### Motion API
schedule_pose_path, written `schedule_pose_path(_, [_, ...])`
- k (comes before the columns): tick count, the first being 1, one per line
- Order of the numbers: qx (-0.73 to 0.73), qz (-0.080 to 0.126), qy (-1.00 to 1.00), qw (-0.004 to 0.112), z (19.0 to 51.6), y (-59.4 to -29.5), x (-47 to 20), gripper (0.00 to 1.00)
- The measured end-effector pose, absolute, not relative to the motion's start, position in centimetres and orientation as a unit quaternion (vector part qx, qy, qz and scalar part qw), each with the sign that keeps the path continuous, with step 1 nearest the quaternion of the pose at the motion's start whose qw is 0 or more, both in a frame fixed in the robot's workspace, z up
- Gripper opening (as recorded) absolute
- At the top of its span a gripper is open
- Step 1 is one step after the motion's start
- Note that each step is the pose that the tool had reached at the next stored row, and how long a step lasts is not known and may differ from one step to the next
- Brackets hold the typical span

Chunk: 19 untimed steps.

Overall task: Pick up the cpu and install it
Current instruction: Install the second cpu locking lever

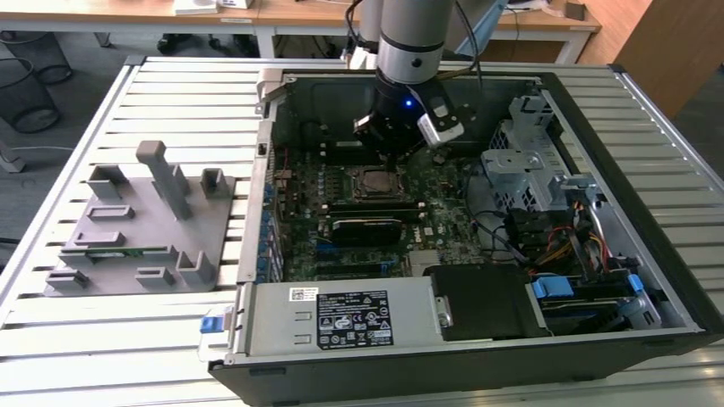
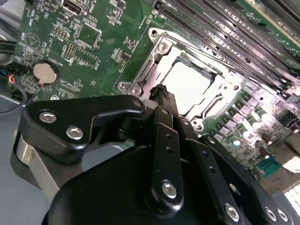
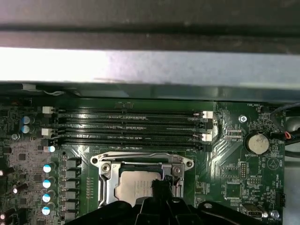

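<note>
— What do we have, starting with the biggest thing?

— We see a slatted white table (image 1: 169, 356), and on it an open computer case (image 1: 667, 254) lying on its side. Toward the exterior view's left of the case sits a grey fixture tray (image 1: 136, 237) with upright posts. Inside the case we make out the green motherboard (image 1: 442, 225), a silver drive cage (image 1: 520, 170) toward the exterior view's right, and a labelled power supply box (image 1: 339, 318) along the near wall.

— And the arm?

— We see it reaching down into the case from above, its gripper (image 1: 391, 140) hanging over the board just beyond the socket (image 1: 377, 182).

— Where is the cpu?

— We find the cpu (image 2: 185, 86) lying flat inside the metal socket frame (image 2: 154, 49), its pale silvery top facing up. In the first wrist view the same chip (image 3: 133, 190) sits in the frame just below the four long memory slots (image 3: 131, 126), and a round coin battery (image 3: 257, 142) lies off to one side on the board.

— Is the gripper holding it?

— We see the black fingers (image 2: 164, 101) pressed together with nothing pinched between them, their tip just above the edge of the cpu. We cannot tell whether the tip touches the chip.
</note>
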<state>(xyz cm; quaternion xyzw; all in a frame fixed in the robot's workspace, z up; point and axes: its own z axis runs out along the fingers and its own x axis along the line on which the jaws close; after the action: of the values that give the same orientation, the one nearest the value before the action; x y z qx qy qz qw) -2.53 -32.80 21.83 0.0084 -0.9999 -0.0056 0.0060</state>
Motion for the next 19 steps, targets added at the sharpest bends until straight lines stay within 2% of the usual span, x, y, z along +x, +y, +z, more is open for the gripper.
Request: schedule_pose_path(19, [0.008,-0.006,-1.0,0.006,22.5,-35.1,-2.5,0.11])
